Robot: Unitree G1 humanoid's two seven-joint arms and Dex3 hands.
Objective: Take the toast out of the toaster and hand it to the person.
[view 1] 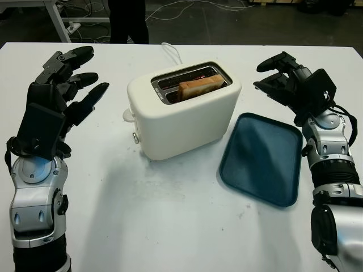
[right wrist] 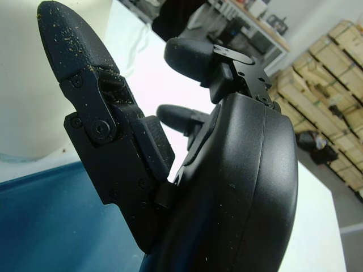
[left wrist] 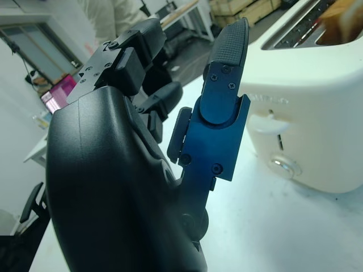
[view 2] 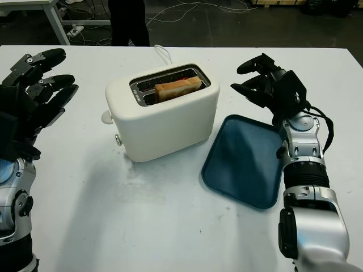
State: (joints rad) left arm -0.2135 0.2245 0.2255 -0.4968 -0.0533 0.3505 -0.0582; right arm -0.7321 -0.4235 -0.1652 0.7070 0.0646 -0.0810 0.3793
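Lab or workshop, white table, floor cables, stacked wooden crates, workbenches behind

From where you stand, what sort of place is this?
Probably a lab or workshop, not a kitchen: a toaster sits on a white work table, cables trail over the floor, and stacked wooden crates stand behind.

No readable text showing anywhere. The toaster is carrying a small dark marking on its top rim beside the slots, but it's too small to read. In the left wrist view the toaster's front is showing a lever and a knob, with faint embossed lettering above them that isn't resolving. The tray is showing no label. The cartons stacked in the background of the right wrist view are bearing no legible print.
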